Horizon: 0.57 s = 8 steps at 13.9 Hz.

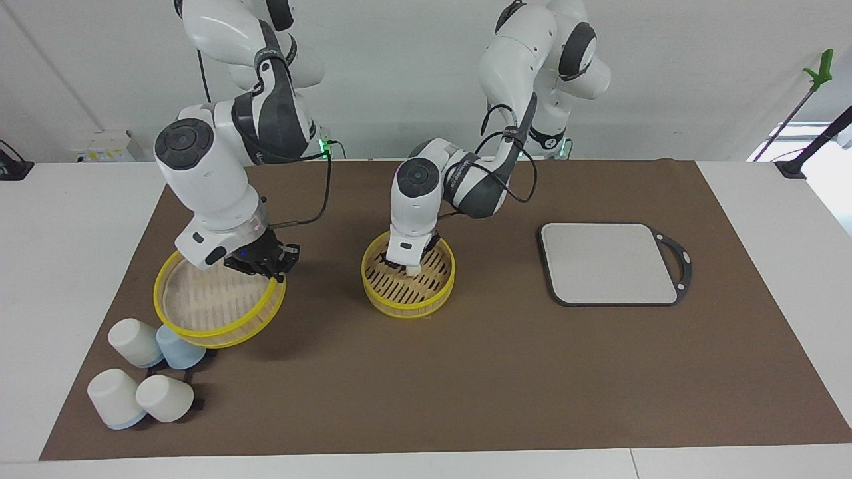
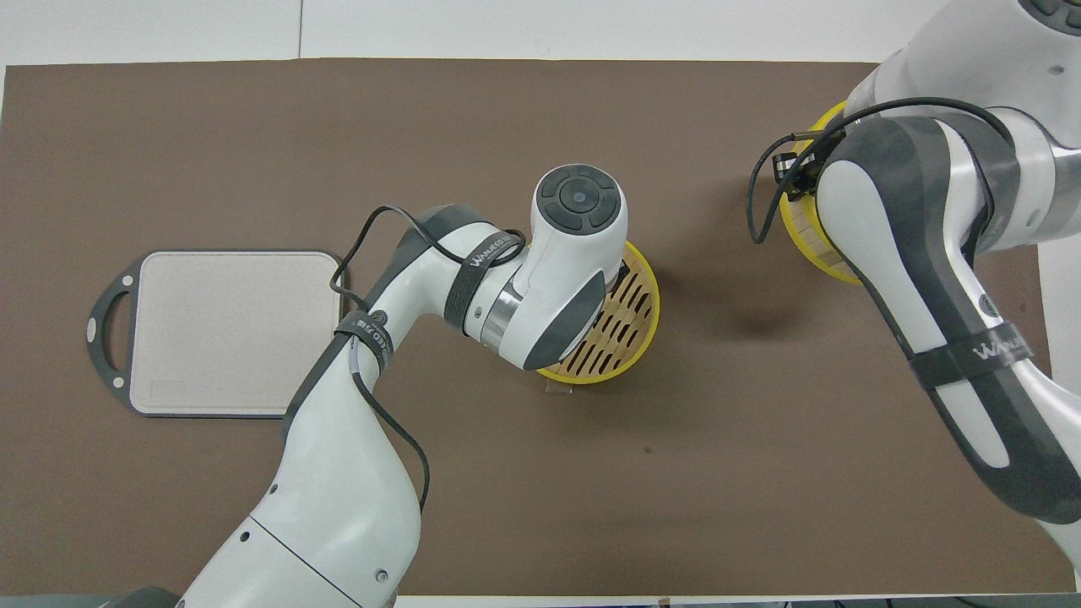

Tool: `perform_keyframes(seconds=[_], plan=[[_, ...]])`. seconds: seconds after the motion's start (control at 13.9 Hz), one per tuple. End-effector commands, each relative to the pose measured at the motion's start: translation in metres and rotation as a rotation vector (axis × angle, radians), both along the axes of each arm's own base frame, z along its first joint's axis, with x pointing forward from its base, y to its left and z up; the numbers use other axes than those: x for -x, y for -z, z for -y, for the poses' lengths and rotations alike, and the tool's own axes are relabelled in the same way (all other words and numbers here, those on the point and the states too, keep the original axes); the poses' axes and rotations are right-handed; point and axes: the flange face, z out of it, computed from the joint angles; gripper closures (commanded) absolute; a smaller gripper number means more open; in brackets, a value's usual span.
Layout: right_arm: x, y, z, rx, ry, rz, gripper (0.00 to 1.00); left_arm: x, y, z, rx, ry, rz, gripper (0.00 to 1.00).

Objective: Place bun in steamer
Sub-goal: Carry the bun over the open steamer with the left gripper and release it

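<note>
Your left gripper is down inside the steamer's lower tier at mid-table, fingers clamped on the bun, which sits low over the slats; you cannot tell whether it touches them. Your right gripper pinches the rim of the upper tier, holding it tilted beside the cups at the right arm's end.

Even, bright overhead light. Soft shadows on the mat beside the right gripper and under both steamer tiers. Window glare, probably, at facing view's edge. Focus sharp.
</note>
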Motion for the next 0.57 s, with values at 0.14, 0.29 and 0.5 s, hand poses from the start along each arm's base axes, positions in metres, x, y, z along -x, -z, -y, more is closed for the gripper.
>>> perform_keyframes(seconds=[0.14, 0.29, 0.5], plan=[[0.013, -0.0043, 0.0019, -0.018, -0.009, -0.002, 1.0, 0.013, 0.013, 0.0009, -0.042, 0.018, 0.014, 0.3], [0.0122, -0.0048, 0.0029, -0.017, -0.014, 0.005, 1.0, 0.0127, 0.0105, 0.0027, -0.041, -0.031, 0.018, 0.0], [0.0101, -0.0031, 0.0018, -0.02, -0.017, 0.031, 1.0, 0.0088, 0.0038, -0.0007, -0.042, -0.055, 0.024, 0.0]])
